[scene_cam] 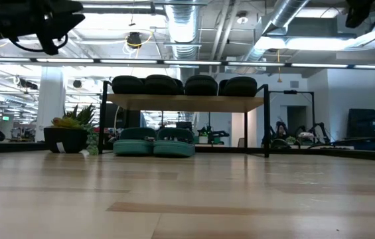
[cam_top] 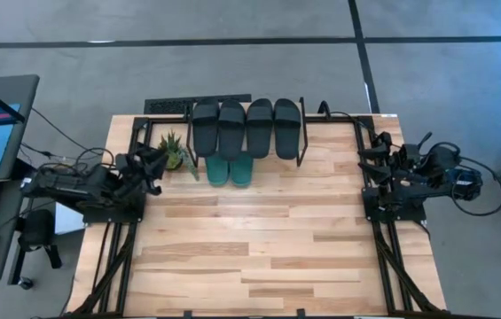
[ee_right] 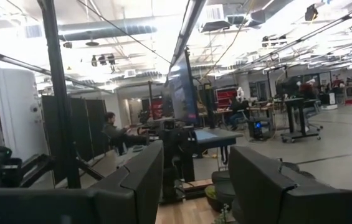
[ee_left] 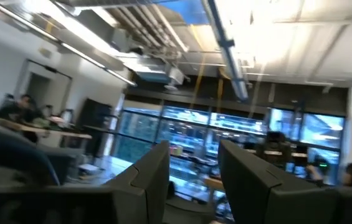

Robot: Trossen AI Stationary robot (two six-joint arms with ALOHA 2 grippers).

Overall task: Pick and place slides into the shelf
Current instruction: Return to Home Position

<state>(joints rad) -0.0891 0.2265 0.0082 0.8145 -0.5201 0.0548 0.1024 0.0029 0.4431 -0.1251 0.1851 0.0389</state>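
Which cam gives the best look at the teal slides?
Low view: both teal slides sit side by side under the shelf, unobstructed. High view shows only their ends poking out from under the shelf, the rest hidden. Neither wrist view shows them.

I see four black rubber slides side by side on the low wood-topped, metal-legged shelf at the far edge of the wooden tabletop, two teal rubber slides beneath it, and a small potted plant just left.
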